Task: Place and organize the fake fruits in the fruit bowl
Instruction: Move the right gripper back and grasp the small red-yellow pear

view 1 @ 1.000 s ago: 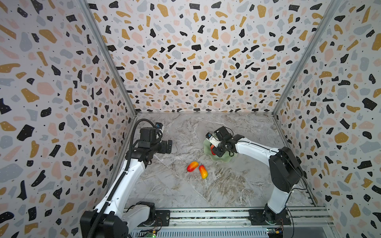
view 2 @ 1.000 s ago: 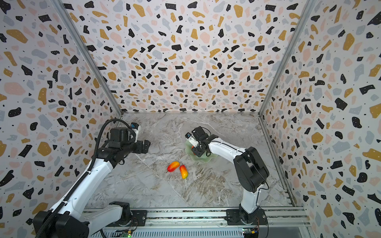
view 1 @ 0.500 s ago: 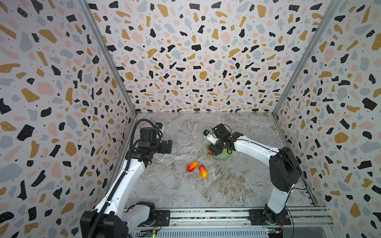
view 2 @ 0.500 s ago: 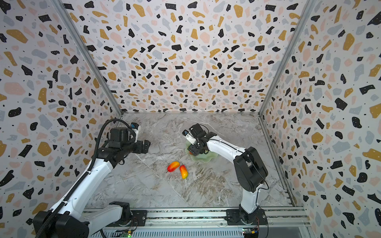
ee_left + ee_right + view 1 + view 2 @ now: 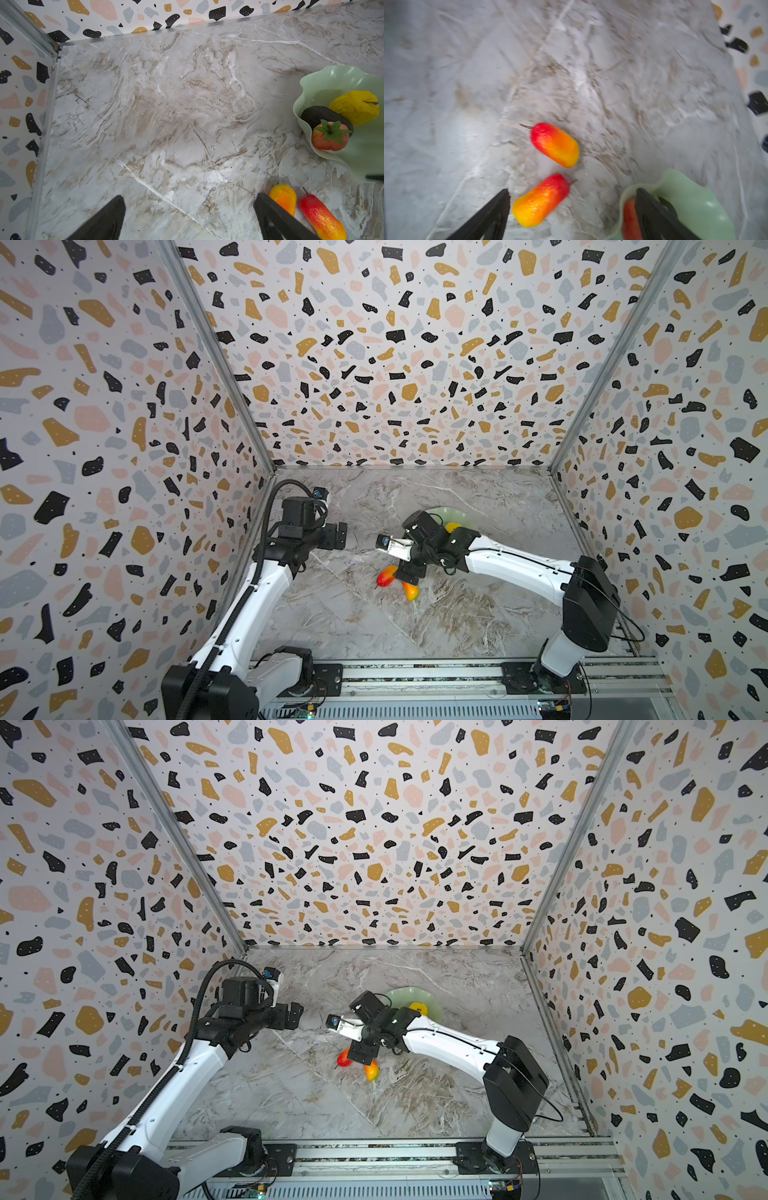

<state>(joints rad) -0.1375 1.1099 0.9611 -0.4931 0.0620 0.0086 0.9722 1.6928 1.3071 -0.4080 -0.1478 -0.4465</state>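
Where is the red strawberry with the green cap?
In the left wrist view the strawberry lies inside the pale mint-green scalloped bowl, just right of centre on the table, by its rim, next to the dark blackish oval fruit.

Open marble floor (image 5: 332,614) surrounds the 2 red-yellow fruits (image 5: 386,576), except the fruit bowl (image 5: 461,515) close behind.

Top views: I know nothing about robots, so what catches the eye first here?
The speckled terrazzo walls surround everything. On the marble table two red-to-yellow fruits lie side by side, just outside the mint-green bowl, under the right gripper, whose jaws stand open. The bowl holds a yellow fruit, a dark oval and a strawberry.
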